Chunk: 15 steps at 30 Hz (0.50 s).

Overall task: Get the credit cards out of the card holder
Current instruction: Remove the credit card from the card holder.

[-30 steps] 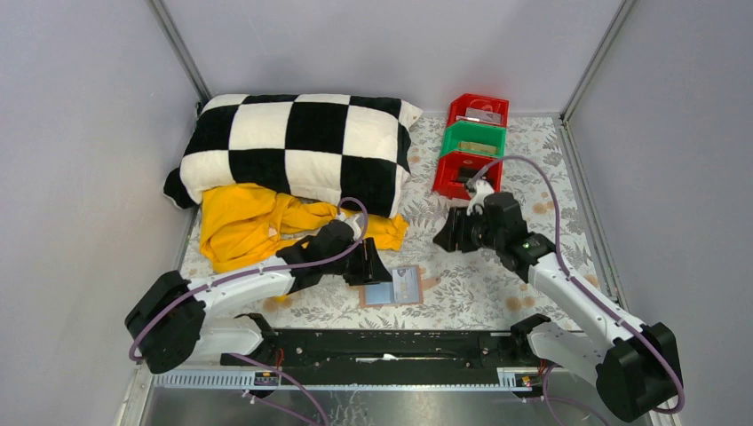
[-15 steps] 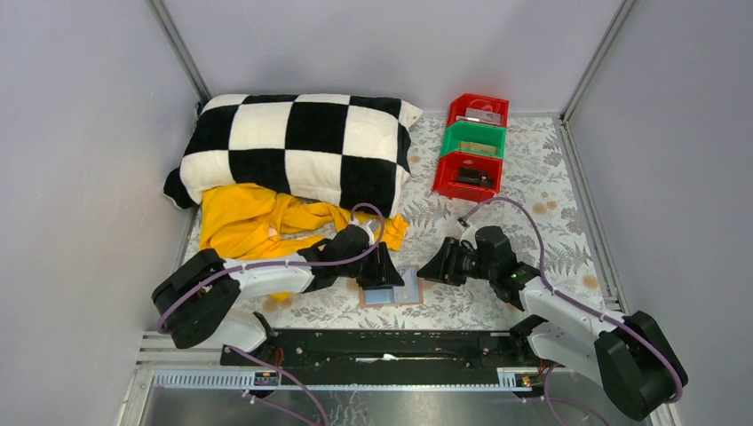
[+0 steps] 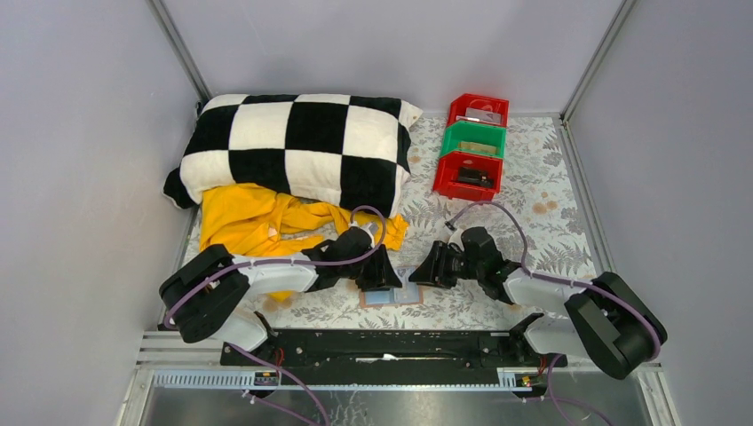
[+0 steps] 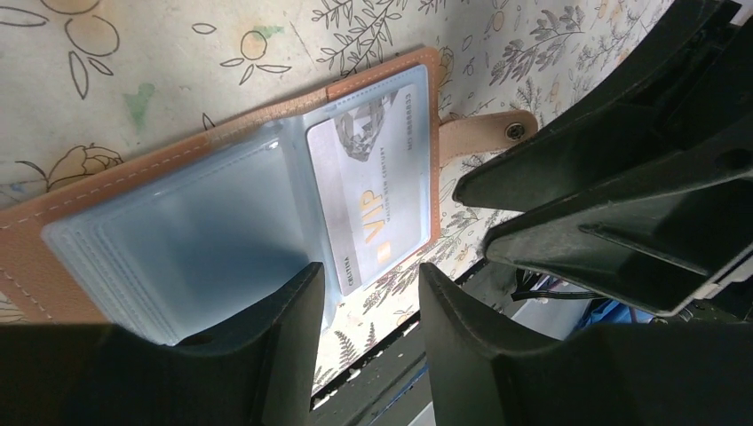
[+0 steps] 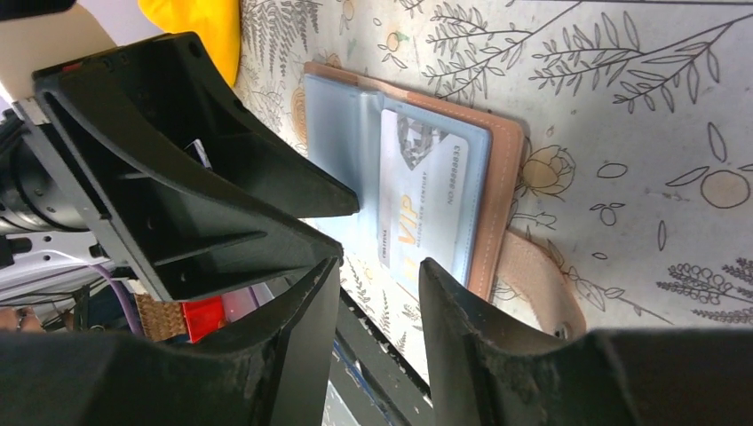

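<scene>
Card holder (image 3: pixel 392 291) lies open at the desk's (image 3: pixel 533 222) near edge.
Left end effector (image 4: pixel 368 275) and right end effector (image 5: pixel 380 264) hang half-open, empty; we fear pinching the clear sleeve (image 4: pixel 195 222) instead of the credit card (image 4: pixel 368 191), dragging the holder.

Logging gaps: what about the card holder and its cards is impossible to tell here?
- Card count: both wrist views show one silver VIP card inside the card holder; cloudy stacked sleeves hide any others.
- Top view: left gripper and right gripper cover part of the holder; the card is too small to see.
- Left wrist view: the frame edge cuts off the holder's far end.
</scene>
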Motion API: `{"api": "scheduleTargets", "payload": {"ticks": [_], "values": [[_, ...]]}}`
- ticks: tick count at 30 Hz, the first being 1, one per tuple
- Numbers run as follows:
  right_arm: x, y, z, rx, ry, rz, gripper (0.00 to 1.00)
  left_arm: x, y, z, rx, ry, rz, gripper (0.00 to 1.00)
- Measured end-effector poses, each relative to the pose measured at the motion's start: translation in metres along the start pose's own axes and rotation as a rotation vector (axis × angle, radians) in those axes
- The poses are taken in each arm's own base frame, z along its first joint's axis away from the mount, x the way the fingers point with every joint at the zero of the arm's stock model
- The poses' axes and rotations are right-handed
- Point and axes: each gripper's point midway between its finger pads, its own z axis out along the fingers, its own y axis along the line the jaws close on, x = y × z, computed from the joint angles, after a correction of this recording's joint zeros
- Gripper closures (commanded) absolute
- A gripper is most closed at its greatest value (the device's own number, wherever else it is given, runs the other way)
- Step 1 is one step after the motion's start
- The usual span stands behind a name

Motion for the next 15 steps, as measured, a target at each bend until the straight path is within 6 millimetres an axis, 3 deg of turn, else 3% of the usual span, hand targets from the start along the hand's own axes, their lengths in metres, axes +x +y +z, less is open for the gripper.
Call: {"api": "scheduleTargets", "payload": {"ticks": [11,15], "values": [[0.011,-0.019,0.011,0.021,0.032,0.027,0.56,0.001,0.005,0.003,-0.017,0.002,-0.004,0.54],[0.012,-0.017,0.014,0.005,0.041,0.026,0.56,0.001,0.005,0.004,-0.014,0.001,-0.004,0.57]]}}
